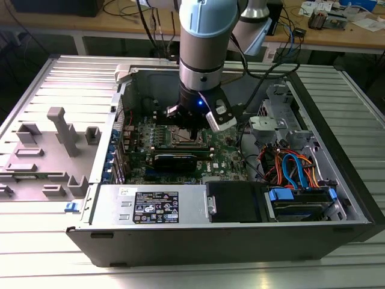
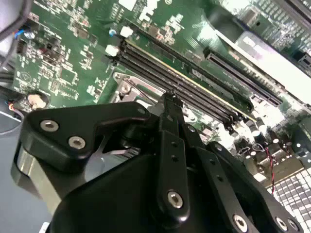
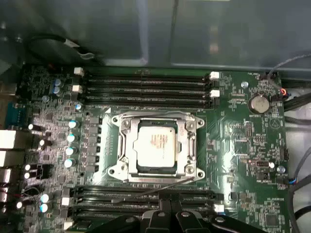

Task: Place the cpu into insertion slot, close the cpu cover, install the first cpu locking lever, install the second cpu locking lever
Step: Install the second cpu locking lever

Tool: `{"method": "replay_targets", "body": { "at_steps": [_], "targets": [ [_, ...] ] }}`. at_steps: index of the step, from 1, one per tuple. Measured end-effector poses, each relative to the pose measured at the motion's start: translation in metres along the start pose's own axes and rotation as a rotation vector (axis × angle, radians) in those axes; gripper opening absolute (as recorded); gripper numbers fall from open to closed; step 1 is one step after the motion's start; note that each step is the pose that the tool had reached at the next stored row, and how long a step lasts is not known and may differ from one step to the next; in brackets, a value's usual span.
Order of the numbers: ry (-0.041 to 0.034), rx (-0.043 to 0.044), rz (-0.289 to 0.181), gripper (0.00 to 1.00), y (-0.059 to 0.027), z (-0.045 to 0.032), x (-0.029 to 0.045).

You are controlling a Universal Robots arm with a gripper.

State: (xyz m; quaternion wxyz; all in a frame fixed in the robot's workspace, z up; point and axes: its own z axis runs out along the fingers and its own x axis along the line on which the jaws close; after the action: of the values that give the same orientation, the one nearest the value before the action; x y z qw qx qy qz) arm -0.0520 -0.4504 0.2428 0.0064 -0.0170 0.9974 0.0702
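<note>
The cpu, a silver-grey square, lies in the insertion slot on the green board. The cpu cover, a silver frame, lies flat around it. A thin wire locking lever runs slanted along the socket side nearest my gripper. My black fingers are pressed together just beyond that lever, with nothing seen between them. In the second wrist view the gripper tip hangs close over a socket corner. In the exterior view the gripper hangs low inside the open case above the socket.
Long black memory slots flank the socket on both sides. A black card, a power supply and coloured cables fill the case. A grey fixture stands at the exterior view's left.
</note>
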Motion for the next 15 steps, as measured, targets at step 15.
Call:
{"method": "replay_targets", "body": {
  "at_steps": [15],
  "targets": [
    [0.0004,-0.0271,0.000,0.11,-0.0026,-0.0002,0.0136]
  ]
}}
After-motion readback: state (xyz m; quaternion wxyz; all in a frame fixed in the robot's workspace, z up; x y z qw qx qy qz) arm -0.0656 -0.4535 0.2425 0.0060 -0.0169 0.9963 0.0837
